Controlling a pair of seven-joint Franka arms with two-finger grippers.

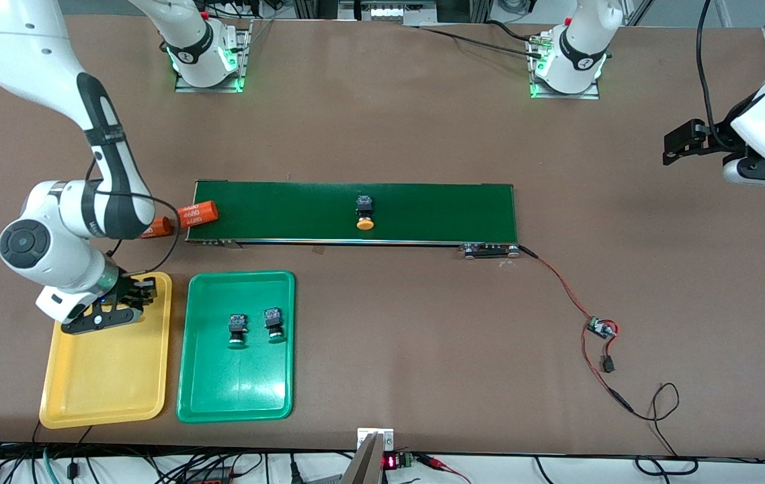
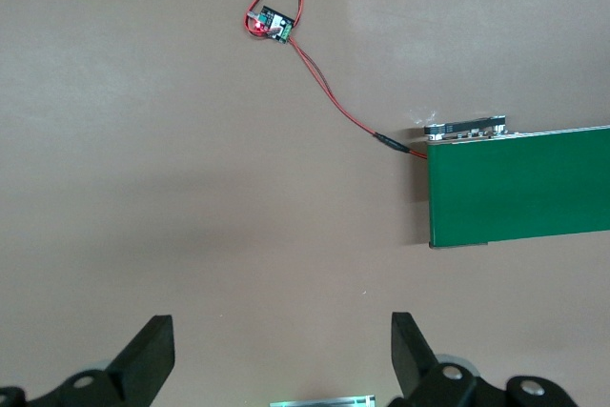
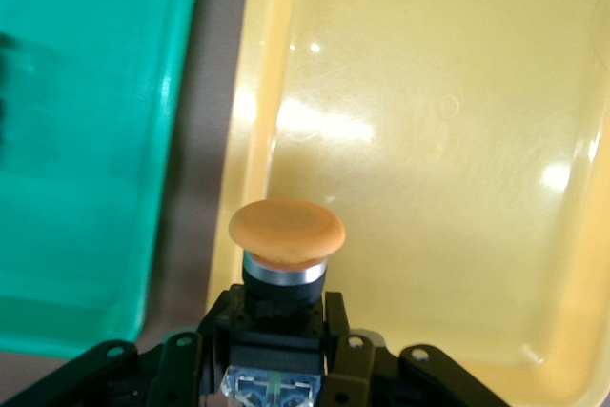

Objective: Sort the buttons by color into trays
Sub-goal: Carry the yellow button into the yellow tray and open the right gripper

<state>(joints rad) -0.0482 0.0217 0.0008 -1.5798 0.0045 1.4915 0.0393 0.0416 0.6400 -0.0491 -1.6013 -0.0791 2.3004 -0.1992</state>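
Front view: both green buttons (image 1: 255,327) lie in the green tray (image 1: 234,396) — right pincer (image 1: 128,300), clamped on one yellow button (image 3: 285,240), hangs over the yellow tray (image 1: 107,390); another yellow button (image 1: 364,212) waits on the belt (image 1: 423,208). Left pincer (image 2: 281,355) waits, fingers apart.

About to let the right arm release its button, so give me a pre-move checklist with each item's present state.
1. Right gripper shut on the yellow-capped button: ok.
2. Held button over the yellow tray, the matching color: ok.
3. Drop spot in the yellow tray free of other buttons: ok in the right wrist view.
4. Two green-capped buttons lying in the green tray: ok.
5. Other yellow-capped button sorted: not ok, it lies on the conveyor belt.
6. Left gripper open, waiting over bare table at the left arm's end: ok.
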